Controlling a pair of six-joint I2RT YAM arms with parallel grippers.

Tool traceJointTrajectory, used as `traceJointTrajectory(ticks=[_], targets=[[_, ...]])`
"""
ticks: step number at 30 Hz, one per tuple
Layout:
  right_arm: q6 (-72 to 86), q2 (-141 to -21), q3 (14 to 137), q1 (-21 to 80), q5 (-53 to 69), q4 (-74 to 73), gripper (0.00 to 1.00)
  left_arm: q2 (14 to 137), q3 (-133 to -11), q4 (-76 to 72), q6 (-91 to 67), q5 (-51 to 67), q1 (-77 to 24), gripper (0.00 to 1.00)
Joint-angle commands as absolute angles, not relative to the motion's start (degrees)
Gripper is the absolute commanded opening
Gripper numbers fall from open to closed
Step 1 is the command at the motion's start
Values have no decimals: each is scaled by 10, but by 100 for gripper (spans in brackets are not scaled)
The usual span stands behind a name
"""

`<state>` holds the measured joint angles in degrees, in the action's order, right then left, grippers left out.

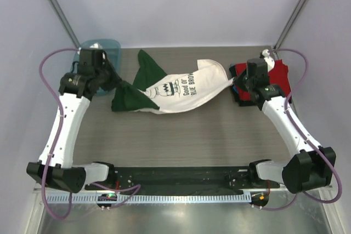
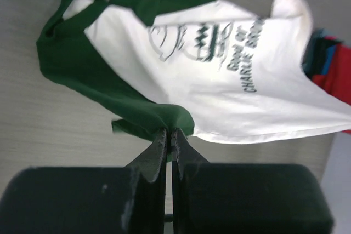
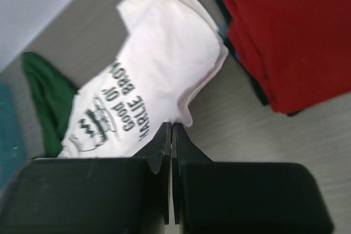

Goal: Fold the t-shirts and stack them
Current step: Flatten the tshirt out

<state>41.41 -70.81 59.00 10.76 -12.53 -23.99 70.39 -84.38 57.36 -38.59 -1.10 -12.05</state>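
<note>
A white t-shirt with dark green sleeves and black chest print (image 1: 181, 89) hangs stretched between my two grippers over the table's far half. My left gripper (image 1: 122, 85) is shut on its green sleeve end (image 2: 164, 116). My right gripper (image 1: 235, 83) is shut on its white hem corner (image 3: 184, 116). The shirt also shows in the left wrist view (image 2: 219, 75) and the right wrist view (image 3: 159, 64). A folded red t-shirt (image 1: 277, 75) tops a stack with dark and blue layers at the far right, just behind my right gripper; it also shows in the right wrist view (image 3: 285, 31).
A teal plastic tub (image 1: 107, 47) stands at the far left corner, behind my left arm. White walls with metal posts close in the table at the back and sides. A black rail (image 1: 175, 176) runs along the near edge.
</note>
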Motion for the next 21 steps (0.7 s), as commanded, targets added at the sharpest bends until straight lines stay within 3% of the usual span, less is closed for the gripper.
traceJointTrajectory(ticks=[1,13,21], targets=[[379,-672,681,107,-72,-243,1,687,-962,522,-383,60,-96,0],[345,-388,714,107,20,-284,1,469,-1128,487,-323,120,-96,0],[333,-408,762,107,-39,-323,1,568,-1170,497,-321,59,-97,0]])
